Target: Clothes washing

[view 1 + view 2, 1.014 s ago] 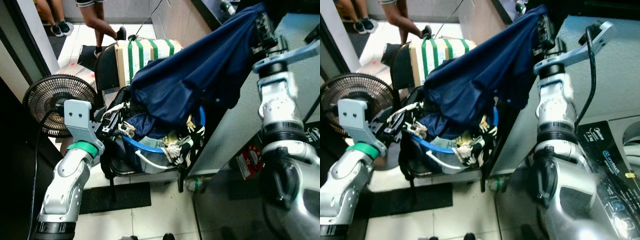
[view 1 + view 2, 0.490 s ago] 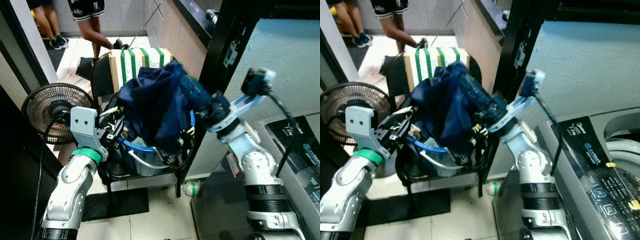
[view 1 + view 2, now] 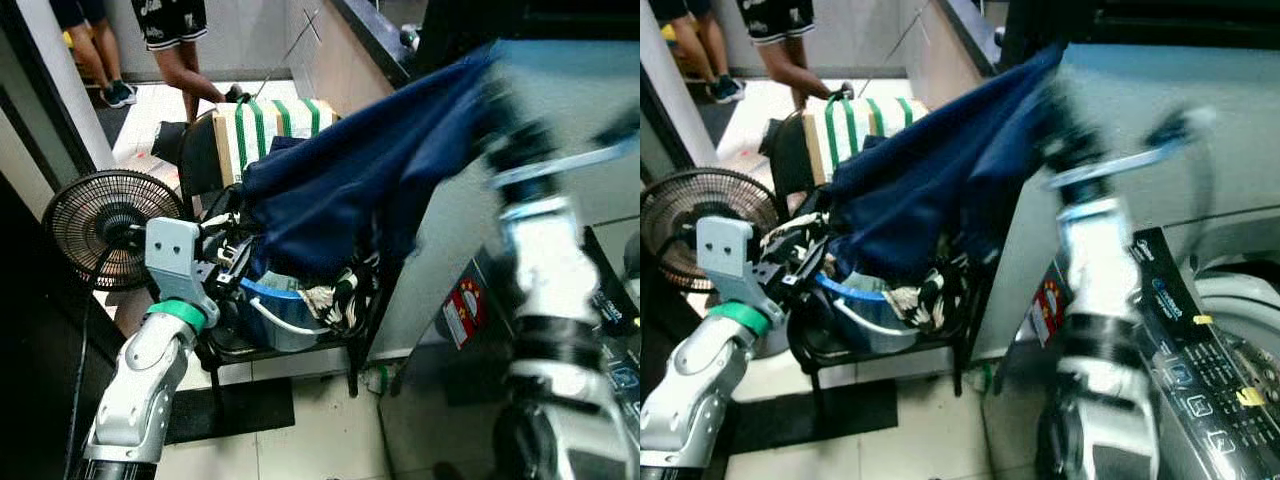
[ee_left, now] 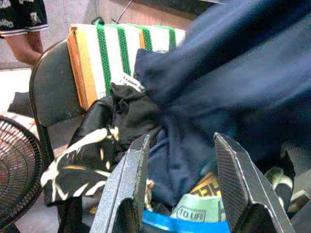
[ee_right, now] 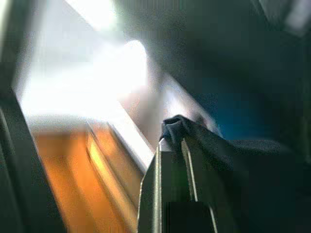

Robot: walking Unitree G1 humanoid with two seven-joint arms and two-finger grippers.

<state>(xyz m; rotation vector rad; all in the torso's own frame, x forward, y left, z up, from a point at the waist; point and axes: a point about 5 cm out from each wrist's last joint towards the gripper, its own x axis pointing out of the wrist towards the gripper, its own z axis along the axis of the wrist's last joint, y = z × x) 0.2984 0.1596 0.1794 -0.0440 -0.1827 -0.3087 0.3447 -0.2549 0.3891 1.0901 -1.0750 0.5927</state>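
Matt navy cloth garment (image 3: pixel 360 180) hangs over a glossy blue plastic basket (image 3: pixel 270 295), beside a metal-grilled fan (image 3: pixel 95 225).

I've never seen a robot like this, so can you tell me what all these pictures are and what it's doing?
It's a walking robot with two silver arms, doing laundry. Two pictures come from cameras in its head, looking down. The other two come from cameras on its wrists.

A chair holds a basket full of clothes. The right claw is pinched shut on a big blue cloth, lifting it high out of the basket. The left claw is open, waiting by the basket. A fan stands nearby, and the washer is on the robot's right.
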